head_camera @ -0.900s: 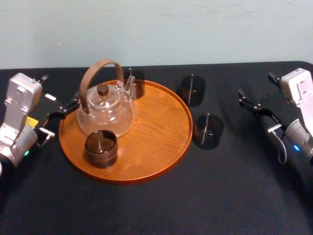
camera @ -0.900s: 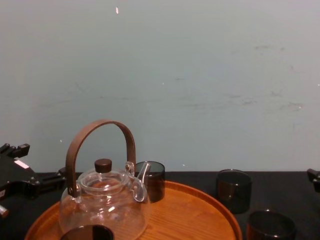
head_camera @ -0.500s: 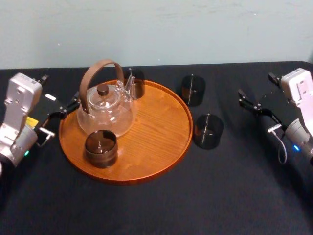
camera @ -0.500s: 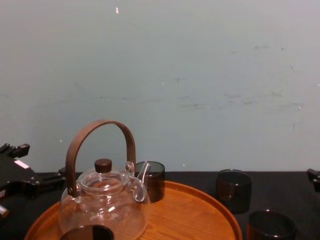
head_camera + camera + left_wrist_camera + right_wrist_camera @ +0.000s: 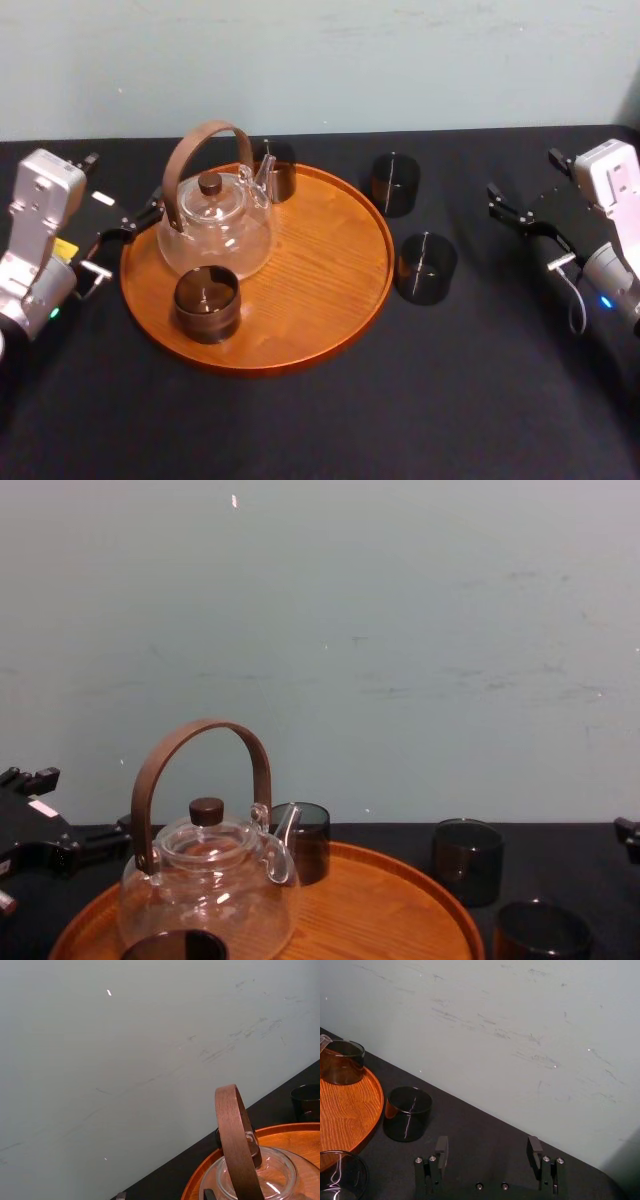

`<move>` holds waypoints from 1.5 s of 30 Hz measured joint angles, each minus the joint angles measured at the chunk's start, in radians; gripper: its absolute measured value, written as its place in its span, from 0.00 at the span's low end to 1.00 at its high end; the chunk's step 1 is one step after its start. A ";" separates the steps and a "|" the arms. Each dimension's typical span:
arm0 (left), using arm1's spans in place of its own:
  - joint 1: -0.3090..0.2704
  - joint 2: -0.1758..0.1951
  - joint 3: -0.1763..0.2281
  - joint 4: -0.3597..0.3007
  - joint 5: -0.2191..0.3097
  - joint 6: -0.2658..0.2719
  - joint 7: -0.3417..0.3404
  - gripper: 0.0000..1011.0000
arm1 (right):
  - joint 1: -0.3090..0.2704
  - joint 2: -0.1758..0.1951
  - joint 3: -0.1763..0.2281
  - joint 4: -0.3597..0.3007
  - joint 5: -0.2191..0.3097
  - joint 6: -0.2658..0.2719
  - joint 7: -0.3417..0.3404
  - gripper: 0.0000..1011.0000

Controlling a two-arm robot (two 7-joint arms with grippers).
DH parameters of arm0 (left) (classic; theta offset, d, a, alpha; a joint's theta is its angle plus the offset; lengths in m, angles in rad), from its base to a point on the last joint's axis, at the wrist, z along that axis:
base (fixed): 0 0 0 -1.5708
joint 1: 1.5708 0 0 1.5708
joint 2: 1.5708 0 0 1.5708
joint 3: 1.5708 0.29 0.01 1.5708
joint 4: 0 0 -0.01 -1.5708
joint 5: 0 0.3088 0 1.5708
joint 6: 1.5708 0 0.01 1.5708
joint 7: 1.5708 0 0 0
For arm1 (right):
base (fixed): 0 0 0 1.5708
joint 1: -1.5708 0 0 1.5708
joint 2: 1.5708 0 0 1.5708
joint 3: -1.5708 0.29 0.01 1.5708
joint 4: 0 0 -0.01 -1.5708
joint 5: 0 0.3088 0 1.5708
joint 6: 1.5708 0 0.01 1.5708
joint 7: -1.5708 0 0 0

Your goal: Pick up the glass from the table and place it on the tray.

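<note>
Head view: far glass and near glass stand on the counter right of the tray; left end effector by the tray's left rim. Left wrist view: its jaws gape, empty. Right wrist view: right end effector spread wide, empty.

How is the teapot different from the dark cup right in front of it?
The teapot is clear glass; the dark cup is smoky and nearly black. The teapot has a brown arched handle, a spout and a knobbed lid; the dark cup has none of these. The teapot is taller and wider than the dark cup. Both stand upright on the tray.
</note>
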 joint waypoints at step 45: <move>0.000 0.000 0.000 0.000 0.000 0.000 0.000 0.99 | -0.026 0.011 0.031 -0.032 0.018 0.056 0.060 0.99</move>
